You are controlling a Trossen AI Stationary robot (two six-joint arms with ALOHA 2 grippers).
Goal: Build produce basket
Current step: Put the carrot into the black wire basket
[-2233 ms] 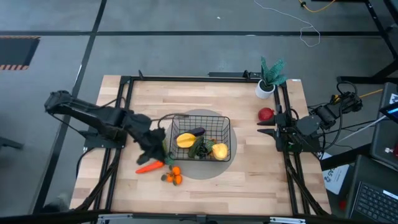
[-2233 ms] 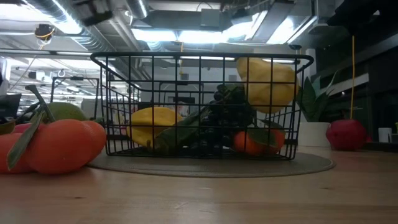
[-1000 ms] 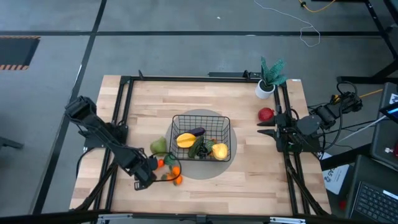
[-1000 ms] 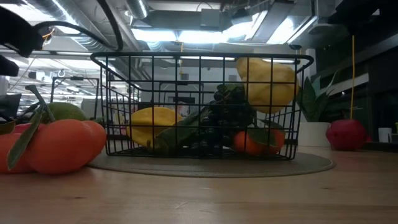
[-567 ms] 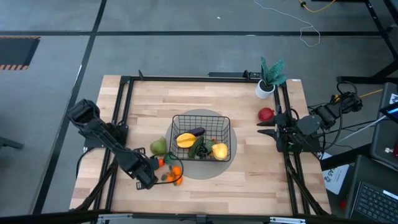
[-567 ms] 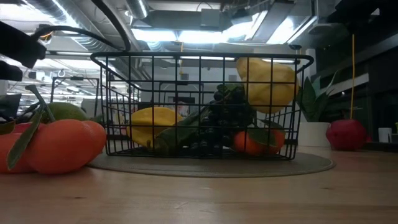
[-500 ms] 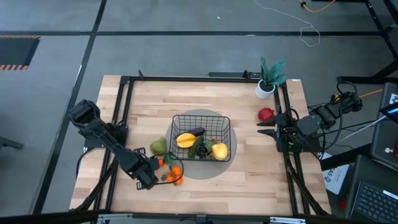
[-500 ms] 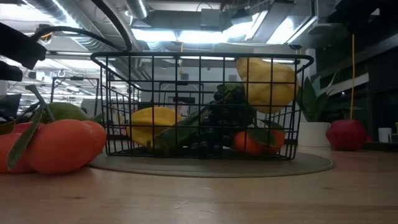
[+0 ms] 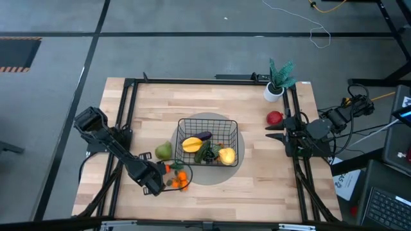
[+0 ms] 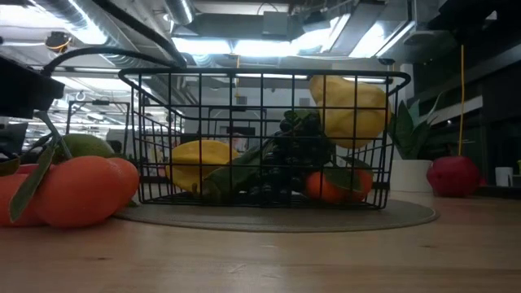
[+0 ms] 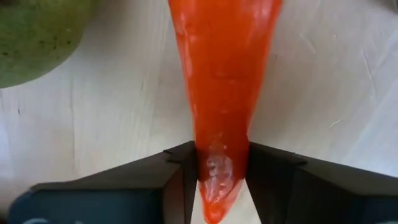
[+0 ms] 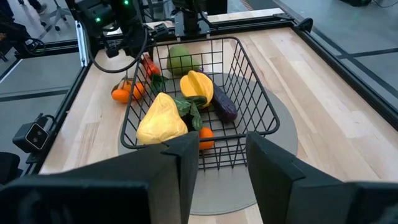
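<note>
The square black wire basket (image 9: 207, 142) stands on a grey round mat and holds yellow pieces, a dark eggplant, grapes and a small orange. To its near left lie the green pear (image 9: 164, 151), the orange carrot (image 9: 169, 168) and small oranges (image 9: 182, 179). My left gripper (image 9: 158, 177) is at the carrot's pointed end, shut on it (image 11: 221, 163). The red apple (image 9: 275, 118) lies near the table's right side. My right gripper (image 12: 222, 167) waits open at the right edge, facing the basket (image 12: 199, 106). My left gripper pinches the carrot's thin pointed end (image 11: 219, 152) between its two fingers (image 11: 180, 177). The fingers come from the table's near-left side and point straight down, one on each side of the carrot. The thick end points away toward the basket. Whether the carrot is lifted off the wood, I cannot tell.
A teal potted plant in a white pot (image 9: 277, 80) stands at the far right corner. A black frame (image 9: 128, 115) runs around the table. Bare wood lies between the basket and the apple and along the near edge.
My left arm has edged a little toward the carrot and the oranges and sunk lower. The fruits, the basket and my right arm have stayed where they were.
</note>
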